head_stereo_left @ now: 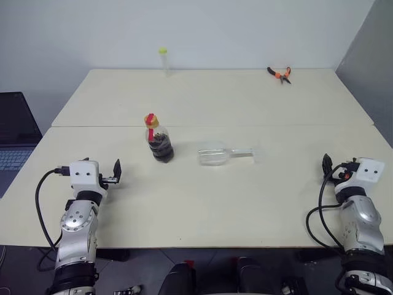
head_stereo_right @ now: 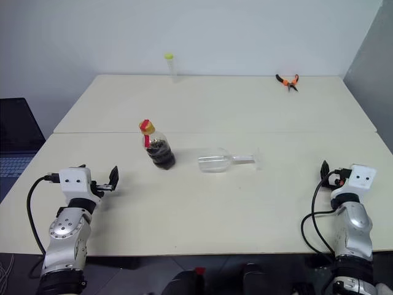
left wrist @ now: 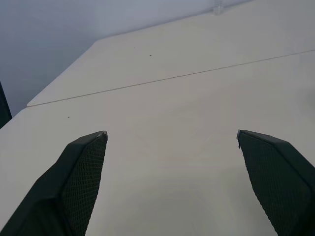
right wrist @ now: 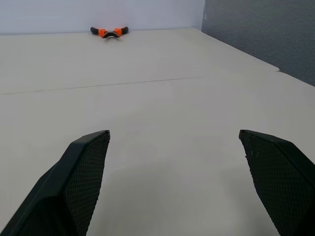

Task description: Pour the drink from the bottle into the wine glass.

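Just left of the frame's centre, on the cream table, the bottle is seen standing upright, its yellow cap and red neck strip on top and the dark drink filling its ribbed lower body. Just to its right, apart from it, the wine glass is found lying on its side, the bowl turned toward the bottle and the stem and foot stretched out to the right; nothing dark is seen inside it. At the lower left of the frame the left gripper is held over the table with its black fingers spread wide and nothing between them. At the lower right the right gripper is likewise spread wide and empty, well apart from the glass. At the upper edge of the table a thin clear tube with a yellow-green cap is seen upright, and orange-handled pliers are seen toward the upper right.
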